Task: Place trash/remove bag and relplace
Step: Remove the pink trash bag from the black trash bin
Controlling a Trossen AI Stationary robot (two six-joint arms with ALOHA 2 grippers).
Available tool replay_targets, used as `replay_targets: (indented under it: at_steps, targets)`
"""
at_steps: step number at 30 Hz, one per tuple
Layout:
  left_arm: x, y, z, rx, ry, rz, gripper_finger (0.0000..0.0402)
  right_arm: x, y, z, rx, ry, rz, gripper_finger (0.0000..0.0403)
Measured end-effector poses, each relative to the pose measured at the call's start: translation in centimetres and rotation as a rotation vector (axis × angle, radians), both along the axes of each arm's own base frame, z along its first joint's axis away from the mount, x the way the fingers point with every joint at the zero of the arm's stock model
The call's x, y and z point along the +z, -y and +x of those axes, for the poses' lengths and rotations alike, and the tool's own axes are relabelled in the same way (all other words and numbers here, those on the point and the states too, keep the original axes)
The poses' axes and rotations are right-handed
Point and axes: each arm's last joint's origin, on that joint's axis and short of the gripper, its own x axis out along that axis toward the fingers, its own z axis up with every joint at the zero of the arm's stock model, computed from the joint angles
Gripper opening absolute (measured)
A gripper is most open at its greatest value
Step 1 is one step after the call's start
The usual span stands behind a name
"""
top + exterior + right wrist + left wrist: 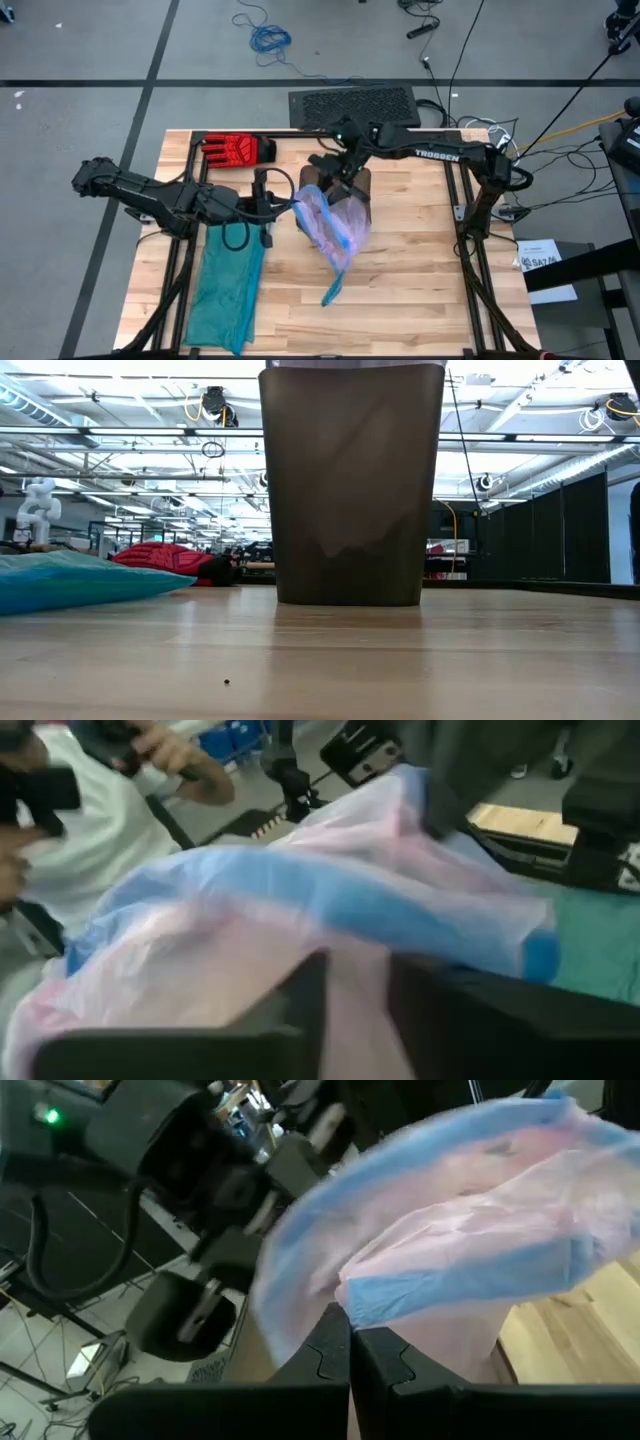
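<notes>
Both arms are working the bag point(335, 228) at the dark bin point(350, 485) near the middle of the worktop point(420, 280), apparently at the step of opening the new liner above the bin. The left gripper point(350, 1355) has its fingers closed together on a fold of the pink-white plastic, the blue drawstring band bunched just above the fingertips. The right gripper point(355, 985) reaches in from the bin's far side; film is draped across and between its fingers, which stand slightly apart, so I cannot tell whether they truly pinch it. The liner is held up above the bin, its loose end toward the near edge. To do this well, both grips should bite near the hem band, then draw apart evenly so the thin film neither tears nor tips the bin.
</notes>
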Motion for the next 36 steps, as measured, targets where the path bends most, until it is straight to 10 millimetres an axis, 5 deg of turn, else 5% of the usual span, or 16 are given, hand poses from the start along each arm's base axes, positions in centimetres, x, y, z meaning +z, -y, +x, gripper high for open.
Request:
replay_targets:
  at_steps: [2, 7, 20, 29, 36]
  targets:
    - [0.0, 0.0, 0.0, 0.000, 0.001, 0.000, 0.0000, 0.1, -0.9, 0.2, -0.009, 0.019, -0.054, 0.0026]
    - [0.4, 0.1, 0.0, 0.000, 0.016, -0.002, 0.0006, 1.5, -2.4, -0.3, -0.100, 0.069, -0.224, 0.0003]
    - [2.9, 0.5, -3.5, 0.115, 0.136, -0.003, 0.0123, 6.3, -5.9, -3.5, -0.141, 0.268, -0.475, 0.0000]
    - [4.7, -0.9, -5.4, 0.000, 0.250, -0.195, 0.0153, 5.9, -7.7, -3.4, -0.090, 0.266, -0.509, 0.0000]
    - [4.8, -2.6, -5.1, -0.125, 0.251, -0.278, 0.0153, 5.9, -8.0, -3.3, -0.081, 0.268, -0.507, 0.0000]
